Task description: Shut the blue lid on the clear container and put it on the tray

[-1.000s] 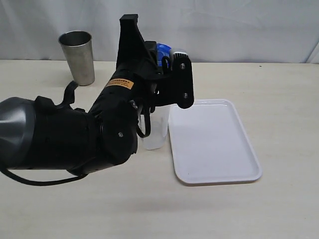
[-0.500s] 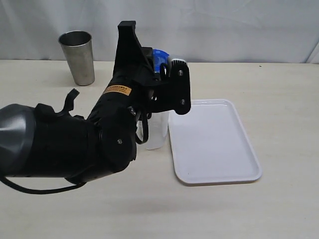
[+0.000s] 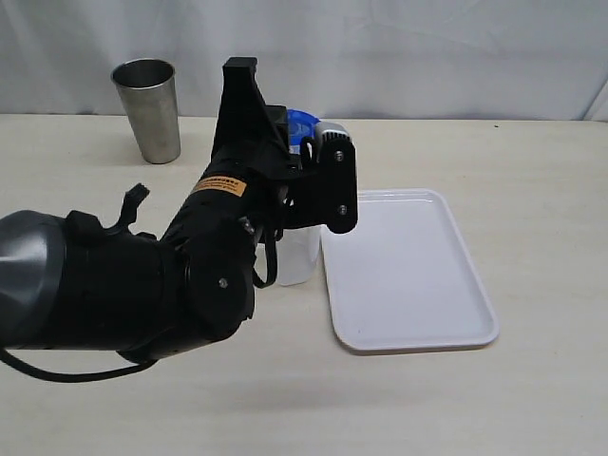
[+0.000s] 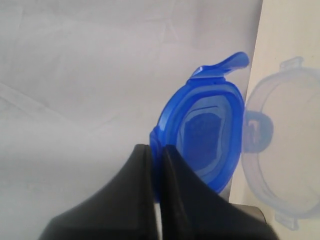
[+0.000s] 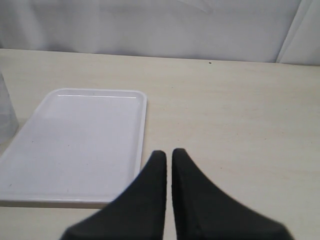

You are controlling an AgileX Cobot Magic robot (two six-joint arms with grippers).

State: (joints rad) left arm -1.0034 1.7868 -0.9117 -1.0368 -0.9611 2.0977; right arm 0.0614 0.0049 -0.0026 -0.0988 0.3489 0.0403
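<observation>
My left gripper point(image 4: 156, 149) is shut on the edge of the blue lid point(image 4: 205, 132), which it holds with one snap flap sticking out. In the exterior view the blue lid point(image 3: 301, 122) peeks out above the black left arm point(image 3: 228, 218), over the clear container point(image 3: 298, 255). The container stands upright on the table just left of the white tray point(image 3: 408, 275), and the arm hides most of it. My right gripper point(image 5: 168, 152) is shut and empty, well above the table beside the tray point(image 5: 75, 140). It does not show in the exterior view.
A steel cup point(image 3: 149, 109) stands at the back left of the table. A white curtain hangs behind the table. In the left wrist view the pale bluish outline point(image 4: 282, 150) shaped like the lid is the rim of the clear container.
The left arm has come down and slightly left, carrying the blue lid lower towards the top of the clear container. The container and tray have not moved.
</observation>
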